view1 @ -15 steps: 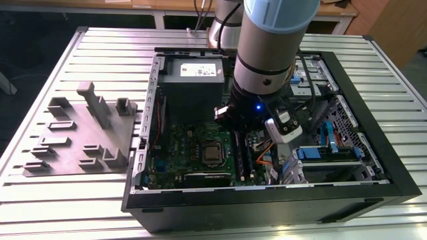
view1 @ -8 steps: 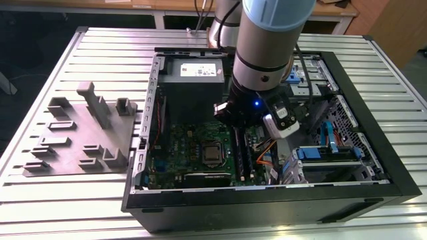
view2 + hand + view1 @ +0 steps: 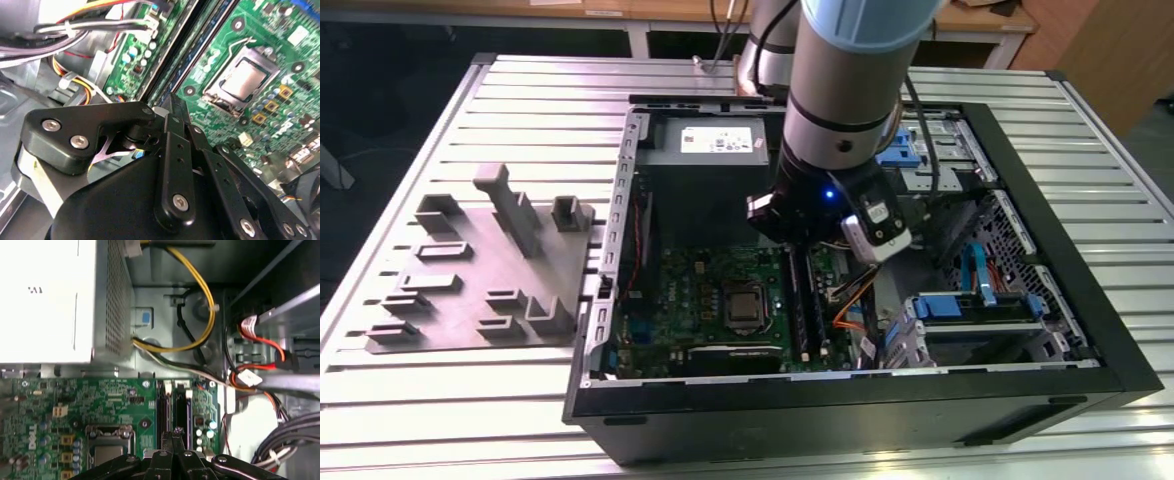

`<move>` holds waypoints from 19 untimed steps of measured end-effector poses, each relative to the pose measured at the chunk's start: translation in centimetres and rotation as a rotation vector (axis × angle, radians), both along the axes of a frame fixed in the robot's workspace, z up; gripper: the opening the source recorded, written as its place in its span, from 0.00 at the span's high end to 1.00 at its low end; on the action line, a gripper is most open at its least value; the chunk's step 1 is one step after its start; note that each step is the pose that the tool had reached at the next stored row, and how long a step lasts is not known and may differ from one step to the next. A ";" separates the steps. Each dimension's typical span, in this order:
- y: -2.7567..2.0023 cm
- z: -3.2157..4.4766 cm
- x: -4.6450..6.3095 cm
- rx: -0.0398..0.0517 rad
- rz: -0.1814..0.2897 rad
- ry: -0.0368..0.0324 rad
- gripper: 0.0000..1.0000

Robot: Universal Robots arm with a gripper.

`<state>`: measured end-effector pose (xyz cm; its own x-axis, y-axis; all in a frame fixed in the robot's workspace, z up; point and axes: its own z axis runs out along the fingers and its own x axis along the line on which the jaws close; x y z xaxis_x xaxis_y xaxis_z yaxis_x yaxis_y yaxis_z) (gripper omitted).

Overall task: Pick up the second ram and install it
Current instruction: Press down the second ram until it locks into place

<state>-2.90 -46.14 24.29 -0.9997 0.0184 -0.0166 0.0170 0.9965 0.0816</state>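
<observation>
As far as I can make out, the second ram [image 3: 182, 410] is the dark strip standing on edge in the memory slots of the green motherboard [image 3: 60, 405], beside a second dark strip just like it (I cannot tell the two apart with certainty). In the exterior view it [image 3: 811, 305] runs lengthwise just to that view's right of the processor socket [image 3: 744, 305].

The gripper [image 3: 173, 436] hangs directly over the far end of those slots, with its fingers [image 3: 172, 112] drawn together so no gap shows between them. I cannot tell whether the tips touch the stick's top edge.

Further out, the black computer case [image 3: 1067, 290] surrounds the board. The grey power supply [image 3: 707, 140] sits at its far end, and yellow and red cables [image 3: 205, 295] run beside it. The grey fixture plate [image 3: 467, 270] lies on the slatted table [image 3: 400, 400] outside the case.
</observation>
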 end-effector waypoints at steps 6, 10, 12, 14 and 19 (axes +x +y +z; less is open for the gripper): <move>0.47 -0.50 0.0 0.0005 0.000 0.0001 0.90; 0.75 -0.78 0.0 0.0005 0.000 0.0001 0.90; 1.15 -0.93 0.0 0.0009 0.000 0.0000 0.90; 1.44 -1.10 -0.1 0.0009 0.000 0.0000 0.90; 1.88 -1.88 -0.2 0.0009 0.000 0.0001 0.90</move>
